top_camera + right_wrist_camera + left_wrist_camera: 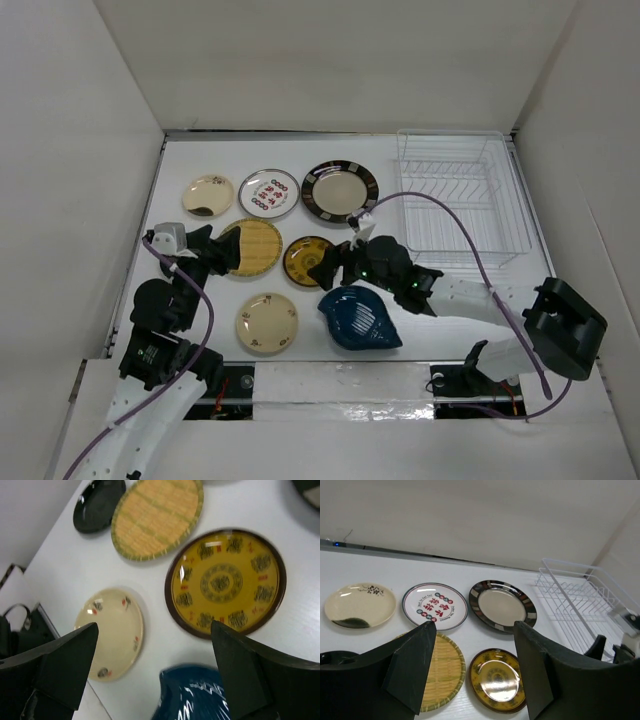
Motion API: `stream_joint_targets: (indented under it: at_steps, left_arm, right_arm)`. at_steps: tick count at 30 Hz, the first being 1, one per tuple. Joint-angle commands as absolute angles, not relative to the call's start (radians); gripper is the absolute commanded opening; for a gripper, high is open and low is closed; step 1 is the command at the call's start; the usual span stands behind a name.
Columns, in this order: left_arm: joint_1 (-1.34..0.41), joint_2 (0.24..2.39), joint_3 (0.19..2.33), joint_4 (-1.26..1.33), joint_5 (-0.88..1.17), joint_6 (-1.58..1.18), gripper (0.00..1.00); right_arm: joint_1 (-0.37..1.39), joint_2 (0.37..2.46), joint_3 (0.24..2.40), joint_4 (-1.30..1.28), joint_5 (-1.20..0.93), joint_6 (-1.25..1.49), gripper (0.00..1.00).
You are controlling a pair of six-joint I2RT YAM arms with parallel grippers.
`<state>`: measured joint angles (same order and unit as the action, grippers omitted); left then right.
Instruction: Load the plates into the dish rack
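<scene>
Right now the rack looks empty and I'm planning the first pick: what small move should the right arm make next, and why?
Probably lower the right gripper toward the nearest rim of the brown-yellow plate. It is open and empty, that plate lies flat ahead of it in the wrist view, and the dish rack holds no plates yet.

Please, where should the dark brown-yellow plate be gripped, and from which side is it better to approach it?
Probably at its raised rim. The dark brown-yellow plate lies flat on the table, so only the rim gives an edge. Come from above on the side facing the dish rack, with the open right gripper: the woven yellow plate crowds the opposite side.
</scene>
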<state>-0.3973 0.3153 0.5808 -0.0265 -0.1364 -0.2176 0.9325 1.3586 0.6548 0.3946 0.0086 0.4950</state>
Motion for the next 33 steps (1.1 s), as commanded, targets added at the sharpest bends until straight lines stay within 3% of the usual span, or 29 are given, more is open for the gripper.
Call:
stream_joint_targets:
  at_steps: [1, 5, 9, 11, 13, 14, 15, 17, 25, 33]
  left_arm:
    - [-0.394, 0.290, 0.589, 0.012, -0.095, -0.233, 0.61]
    - [-0.463, 0.298, 0.604, 0.002, -0.156, -0.235, 0.60]
    - [-0.463, 0.288, 0.592, 0.003, -0.137, -0.238, 0.59]
    - [-0.463, 0.285, 0.595, 0.002, -0.159, -0.238, 0.57]
    - [-0.463, 0.273, 0.600, -0.034, -0.176, -0.238, 0.52]
    - [-0.450, 0.267, 0.595, -0.035, -0.176, -0.238, 0.36]
    - [-0.436, 0.261, 0.592, -0.029, -0.169, -0.238, 0.25]
    - [-0.419, 0.268, 0.588, -0.020, -0.178, -0.242, 0.00]
    - [-0.419, 0.429, 0.604, -0.064, -0.284, -0.233, 0.00]
    - [-0.419, 0.430, 0.598, -0.051, -0.334, -0.222, 0.00]
  right_arm:
    - [0.963, 1.379, 0.842, 0.361, 0.161, 0.531, 1.00]
    - [1.020, 1.422, 1.011, 0.253, 0.242, 0.500, 1.00]
    - [1.054, 1.414, 1.072, 0.273, 0.154, 0.446, 0.99]
    - [1.065, 1.381, 1.072, 0.258, 0.094, 0.417, 0.90]
    - [1.074, 1.352, 1.069, 0.227, 0.083, 0.399, 0.42]
    - [1.074, 1.323, 1.072, 0.180, 0.086, 0.396, 0.12]
    - [1.074, 1.309, 1.072, 0.155, 0.098, 0.393, 0.00]
    - [1.074, 1.278, 1.072, 0.118, 0.124, 0.376, 0.00]
    - [1.085, 1.259, 0.977, 0.112, 0.144, 0.379, 0.00]
    - [0.950, 1.420, 0.965, 0.155, -0.158, 0.417, 0.00]
